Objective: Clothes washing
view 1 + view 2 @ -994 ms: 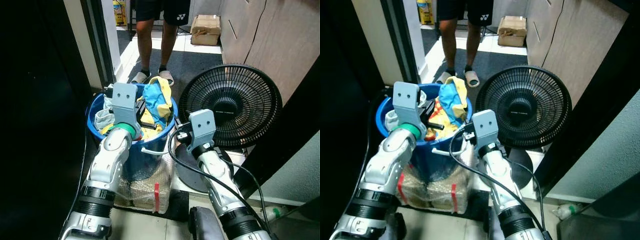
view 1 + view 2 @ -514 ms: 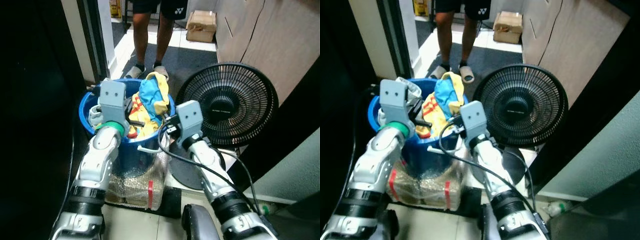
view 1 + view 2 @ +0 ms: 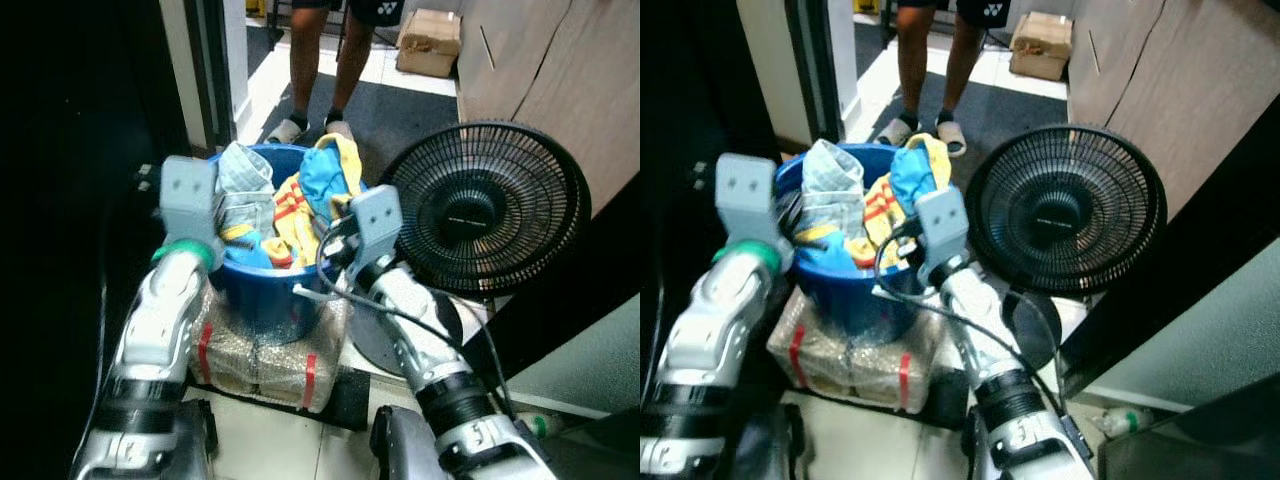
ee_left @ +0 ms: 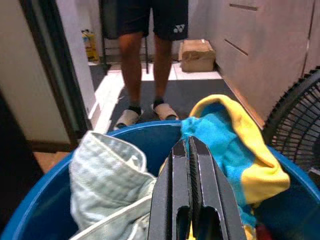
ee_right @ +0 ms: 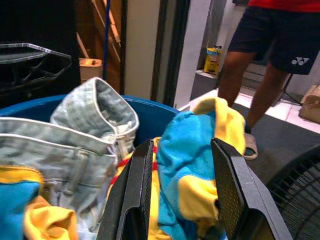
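Observation:
A blue bucket (image 3: 265, 292) heaped with clothes stands right before me. A blue and yellow garment (image 3: 322, 178) is piled on its right side, and a pale denim piece (image 3: 245, 185) on its left. My left gripper (image 4: 189, 144) is shut with nothing between its fingers, and hovers over the bucket's near rim, pointing across the clothes. My right gripper (image 5: 182, 146) is open at the bucket's right rim, its fingers (image 5: 134, 192) framing the blue and yellow garment (image 5: 186, 150) just beyond them. I cannot tell whether they touch the cloth.
The bucket rests on a bubble-wrapped bundle (image 3: 262, 352) banded with red tape. A black floor fan (image 3: 485, 205) stands close on the right. A person (image 3: 320, 60) in sandals stands in the passage behind the bucket, with a cardboard box (image 3: 430, 25) and wooden cabinets (image 3: 540, 60) beyond.
The head view has shifted. My left wrist has drawn back from over the clothes to the bucket's left rim, uncovering the denim piece. My right wrist now sits closer to the bucket's right rim.

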{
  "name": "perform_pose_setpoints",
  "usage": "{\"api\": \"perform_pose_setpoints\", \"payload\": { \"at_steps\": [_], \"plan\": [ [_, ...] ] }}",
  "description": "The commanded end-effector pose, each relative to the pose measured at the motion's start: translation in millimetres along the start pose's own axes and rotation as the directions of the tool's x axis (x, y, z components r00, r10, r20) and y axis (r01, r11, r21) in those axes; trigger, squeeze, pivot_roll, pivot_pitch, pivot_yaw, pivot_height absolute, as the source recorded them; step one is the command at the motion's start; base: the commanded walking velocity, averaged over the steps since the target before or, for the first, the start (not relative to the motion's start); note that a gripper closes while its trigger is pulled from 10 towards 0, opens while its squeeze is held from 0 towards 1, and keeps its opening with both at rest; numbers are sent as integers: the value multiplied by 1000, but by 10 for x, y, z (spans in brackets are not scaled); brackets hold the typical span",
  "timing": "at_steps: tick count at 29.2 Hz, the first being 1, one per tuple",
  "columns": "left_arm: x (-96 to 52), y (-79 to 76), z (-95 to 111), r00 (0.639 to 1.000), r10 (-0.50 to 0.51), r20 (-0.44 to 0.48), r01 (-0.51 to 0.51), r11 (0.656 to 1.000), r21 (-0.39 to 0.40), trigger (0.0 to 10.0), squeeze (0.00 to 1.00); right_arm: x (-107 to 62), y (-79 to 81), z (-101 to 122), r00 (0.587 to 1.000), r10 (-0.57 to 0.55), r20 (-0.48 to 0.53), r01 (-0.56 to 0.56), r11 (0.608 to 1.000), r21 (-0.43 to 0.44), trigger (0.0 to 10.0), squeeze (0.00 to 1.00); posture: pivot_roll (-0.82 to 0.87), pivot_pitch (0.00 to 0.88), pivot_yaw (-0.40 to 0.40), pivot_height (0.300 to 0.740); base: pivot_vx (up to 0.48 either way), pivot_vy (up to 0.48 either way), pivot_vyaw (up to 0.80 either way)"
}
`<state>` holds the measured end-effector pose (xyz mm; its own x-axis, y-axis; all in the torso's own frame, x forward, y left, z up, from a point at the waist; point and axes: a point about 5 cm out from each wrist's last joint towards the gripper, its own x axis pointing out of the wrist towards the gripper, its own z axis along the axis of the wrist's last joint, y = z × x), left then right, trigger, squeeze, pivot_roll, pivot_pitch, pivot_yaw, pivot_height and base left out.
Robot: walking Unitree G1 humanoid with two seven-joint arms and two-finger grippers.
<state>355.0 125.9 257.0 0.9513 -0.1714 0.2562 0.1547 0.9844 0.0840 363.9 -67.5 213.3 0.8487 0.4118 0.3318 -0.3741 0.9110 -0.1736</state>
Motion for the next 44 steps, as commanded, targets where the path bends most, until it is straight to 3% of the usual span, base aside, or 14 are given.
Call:
{"api": "perform_pose_setpoints", "payload": {
  "at_steps": [1,3,6,14,16,17,21,23,26,33,35,38,41,44],
  "plan": [
    [0,-24,-59,1000,-15,-24,15,1000,-8,10000,0,-11,-6,-2,1000,-1,-3,1,1000,-12,10000,0,114,140,-19,485,0,0,0],
    [20,-50,-45,999,-27,-20,27,1000,-7,10000,0,-19,-16,0,1000,1,-9,-1,1000,-18,10000,0,114,140,-19,485,0,0,0],
    [192,-105,-44,998,-41,-41,42,999,21,10000,0,-64,-92,-163,997,-10,-83,6,999,-54,10000,0,108,175,-11,485,0,0,0],
    [341,-82,-32,996,-31,-87,33,999,28,10000,0,-61,-99,-250,992,-17,-125,9,998,-62,10000,0,117,207,-10,485,0,0,0],
    [386,-65,-74,990,-21,-139,25,999,26,10000,0,-66,-95,-289,989,-17,-145,9,998,-62,10000,0,120,208,-6,485,0,0,0],
    [416,-48,-131,980,-12,-199,13,1000,6,10000,0,-74,-100,-320,987,-20,-162,10,998,-62,10000,0,121,207,-4,485,0,0,0],
    [468,-19,-172,963,5,-271,-21,998,-54,10000,0,-89,-128,-358,983,-29,-182,17,998,-65,10000,0,123,203,-2,485,0,0,0],
    [468,-19,-172,963,5,-271,-21,998,-54,10000,0,-89,-128,-358,983,-29,-182,17,998,-65,10000,0,123,203,-2,485,0,0,0],
    [533,56,-65,963,36,-269,-82,984,-161,10000,0,-107,-73,-353,987,24,-161,-39,995,-87,10000,0,127,188,-1,485,0,0,0],
    [561,94,11,967,43,-249,-91,979,-183,10000,0,-86,-1,-402,983,44,-177,-65,991,-116,10000,0,133,179,-1,485,0,0,0],
    [509,81,-26,973,42,-227,-71,990,-120,10000,0,86,-46,-243,992,-15,-129,3,996,-88,10000,0,138,170,-7,485,0,0,0],
    [451,48,-82,974,35,-225,-57,994,-92,10000,0,239,-159,-35,994,-85,-67,81,995,-51,10000,0,144,170,-16,485,0,0,0],
    [429,31,-100,973,33,-227,-54,994,-90,10000,0,283,-223,54,993,-116,-35,114,992,-50,10000,0,150,170,-23,485,0,0,0],
    [368,9,-143,972,34,-233,-56,995,-88,10000,0,414,-425,341,982,-182,56,184,982,-46,10000,0,157,173,-34,485,0,0,0]
  ]
}}
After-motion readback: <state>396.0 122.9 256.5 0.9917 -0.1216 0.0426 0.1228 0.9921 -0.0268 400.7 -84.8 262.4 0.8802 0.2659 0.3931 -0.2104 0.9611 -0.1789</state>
